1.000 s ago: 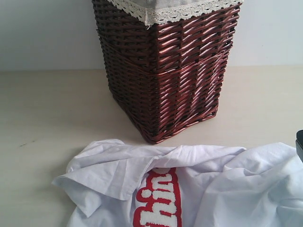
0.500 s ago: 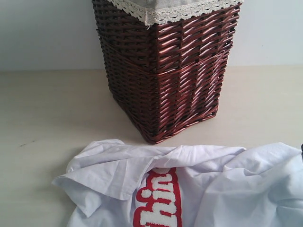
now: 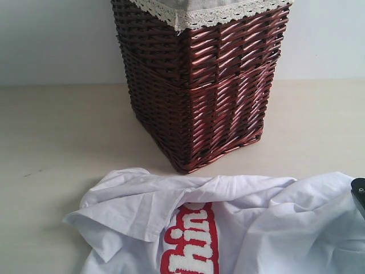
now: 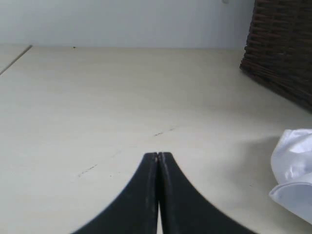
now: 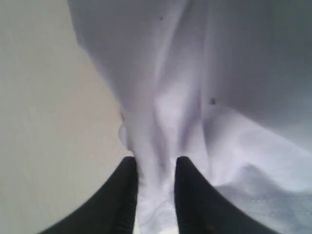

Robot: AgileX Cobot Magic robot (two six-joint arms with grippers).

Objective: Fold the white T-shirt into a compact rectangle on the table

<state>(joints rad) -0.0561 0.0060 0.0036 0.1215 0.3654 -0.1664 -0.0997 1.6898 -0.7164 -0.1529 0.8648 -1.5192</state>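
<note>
Crumpled white cotton T-shirt point(image 3: 268, 228) on pale beige wood-look table point(image 3: 57, 131), in front of dark wicker basket point(image 3: 199, 85). Long axis left–right in exterior view; red lettering band point(image 3: 191, 240) points toward basket. Right gripper point(image 5: 153, 163): jaws astride a cloth ridge, firm pinch cannot be told. Left gripper point(image 4: 157, 156): pressed together over bare table, shirt edge off to one side, apart.

The scene is lit softly and evenly. A faint shadow is cast beside the white T-shirt point(image 3: 268, 228), and the right wrist view is blurred.

Beige table point(image 3: 57, 131): white T-shirt point(image 3: 268, 228), wicker basket point(image 3: 199, 103)
</note>
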